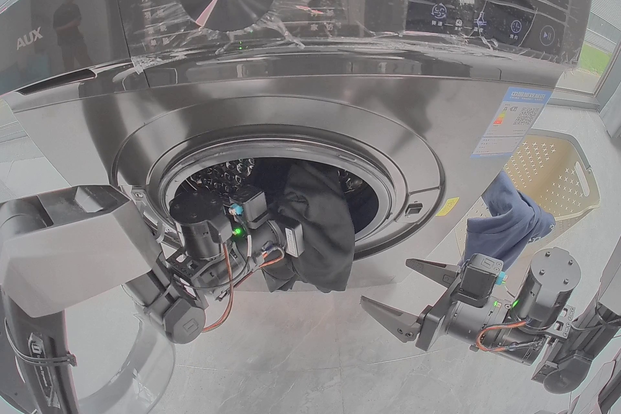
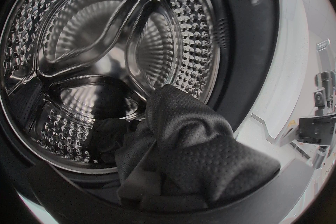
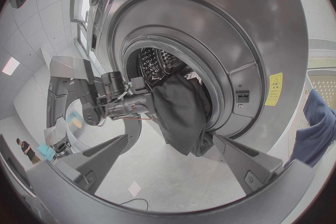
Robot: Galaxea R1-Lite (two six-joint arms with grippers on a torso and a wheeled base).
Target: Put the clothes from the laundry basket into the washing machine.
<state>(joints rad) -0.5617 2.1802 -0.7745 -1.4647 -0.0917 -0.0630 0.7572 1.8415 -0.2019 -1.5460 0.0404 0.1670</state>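
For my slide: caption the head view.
Black garment hangs half out of the washing machine at left gripper; right gripper open.

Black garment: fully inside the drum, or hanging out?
Partly out: the black garment drapes over the door rim and hangs below it; its upper part lies inside the drum.

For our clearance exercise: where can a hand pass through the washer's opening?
Free: the upper opening, between the door seal and the black garment. Crowded: the seal's lower edge, where that garment drapes out.
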